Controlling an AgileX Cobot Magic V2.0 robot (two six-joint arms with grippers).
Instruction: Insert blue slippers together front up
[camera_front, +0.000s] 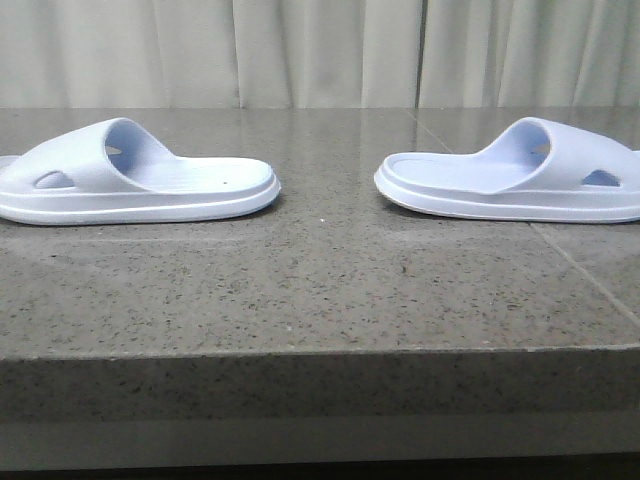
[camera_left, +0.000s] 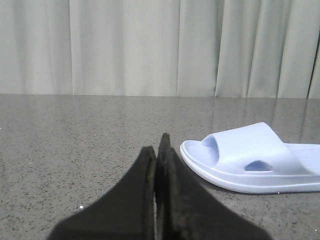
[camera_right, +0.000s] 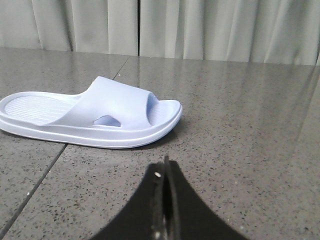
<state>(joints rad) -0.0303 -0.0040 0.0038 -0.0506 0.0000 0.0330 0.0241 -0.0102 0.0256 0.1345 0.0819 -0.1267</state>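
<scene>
Two pale blue slippers lie flat on the grey stone table, soles down, heels facing each other across a gap. The left slipper (camera_front: 135, 180) also shows in the left wrist view (camera_left: 252, 157). The right slipper (camera_front: 515, 180) also shows in the right wrist view (camera_right: 92, 120). My left gripper (camera_left: 157, 145) is shut and empty, low over the table, just beside the left slipper's toe end. My right gripper (camera_right: 164, 167) is shut and empty, a little short of the right slipper's toe end. Neither gripper shows in the front view.
The speckled grey table (camera_front: 320, 290) has a front edge (camera_front: 320, 352) close to the camera and a seam line (camera_front: 580, 270) running under the right slipper. Pale curtains (camera_front: 320, 50) hang behind the table's far edge.
</scene>
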